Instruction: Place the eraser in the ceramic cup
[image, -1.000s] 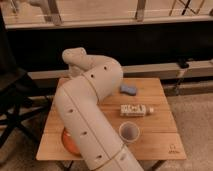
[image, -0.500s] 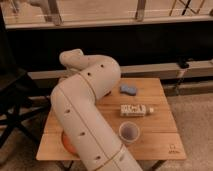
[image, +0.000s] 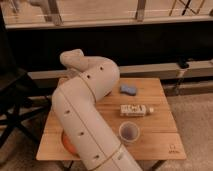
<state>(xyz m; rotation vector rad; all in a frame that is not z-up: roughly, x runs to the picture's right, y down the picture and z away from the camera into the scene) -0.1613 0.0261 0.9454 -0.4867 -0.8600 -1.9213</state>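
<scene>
The blue eraser (image: 128, 90) lies on the far part of the wooden table (image: 160, 145), just right of my arm. The ceramic cup (image: 129, 132), small, round and pale, stands upright near the front edge with nothing visible inside it. My thick cream arm (image: 85, 110) bends across the left half of the table, and its upper end (image: 72, 57) points toward the back left. The gripper is hidden behind the arm. Nothing of mine touches the eraser or the cup.
A white bottle (image: 136, 110) lies on its side between eraser and cup. An orange dish (image: 66, 142) peeks out from under my arm at the front left. A black chair (image: 12, 100) stands left of the table, with a dark low wall behind.
The arm's upper bend has shifted slightly. Eraser, bottle and cup lie where they were.
</scene>
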